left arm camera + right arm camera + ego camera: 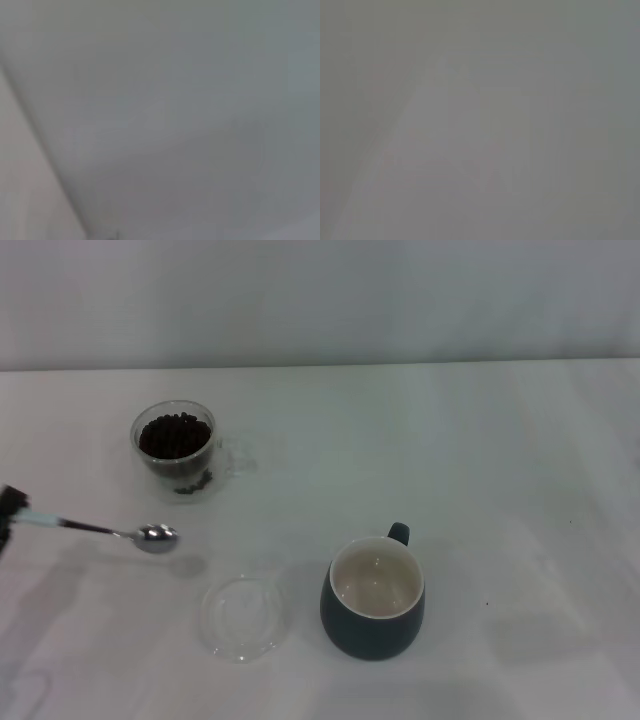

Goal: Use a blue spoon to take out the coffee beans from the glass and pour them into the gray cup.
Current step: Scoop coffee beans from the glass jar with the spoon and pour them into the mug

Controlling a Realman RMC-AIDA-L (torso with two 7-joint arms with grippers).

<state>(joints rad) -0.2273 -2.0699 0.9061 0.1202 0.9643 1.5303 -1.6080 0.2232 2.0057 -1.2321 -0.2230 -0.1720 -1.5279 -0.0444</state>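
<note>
Head view, with both wrist views. The wrist views show only a featureless grey blur; nothing can be identified in them.

The left gripper (10,508) is cut off by the left edge of the head view: only a dark tip shows, closed on the pale end of the blue spoon (110,531). How wide its jaws stand cannot be made out beyond this grip. The right gripper does not appear in any view.

The spoon extends from the gripper toward the centre of the white table (500,460), handle roughly level, metal bowl empty and raised above its own shadow. The bowl lies nearer the robot than the glass (177,450) and clear of it.

The glass stands upright at far left, holding the coffee beans (173,434); its transparent handle, on the side facing the table centre, is hard to discern.

The gray cup (373,600) stands upright near the front centre, its cream interior empty, handle pointing away from the robot. Just beside it, on its left, lies a clear saucer (240,616), faint against the table.

Open surface separates glass, spoon and cup; the right half of the table is bare to its far edge.
</note>
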